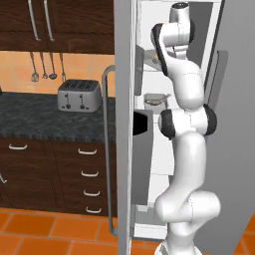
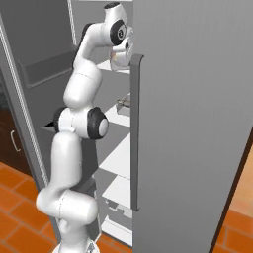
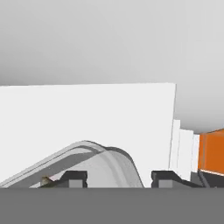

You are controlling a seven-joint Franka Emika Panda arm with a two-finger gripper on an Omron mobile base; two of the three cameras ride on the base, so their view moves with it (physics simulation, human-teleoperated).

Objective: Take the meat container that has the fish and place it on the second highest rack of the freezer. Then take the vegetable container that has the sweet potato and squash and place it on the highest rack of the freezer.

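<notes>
Dark wood cabinets and a speckled black counter (image 1: 35, 117) fill the kitchen to your left, with a chrome four-slot toaster (image 1: 79, 95) standing on the counter and utensils hanging above it. You are parked at the grey two-door fridge, its narrow freezer (image 1: 149, 149) standing open, door (image 1: 124, 124) swung toward you with its long vertical handle (image 1: 107, 149). Your white arm reaches up into the compartment, and the gripper (image 3: 118, 179) sits high inside, level with the upper white shelves. From the hand camera you see the two dark fingertips (image 3: 74, 178) spread apart, with the rounded rim of a clear container (image 3: 94, 162) lying just beyond and between them; you cannot tell whether they touch it. A second clear container (image 1: 157, 99) with a slim grey-brown fish in it rests on a white shelf (image 2: 118, 111) lower down, beside your arm's upper link. White stacked shelves continue below it.
</notes>
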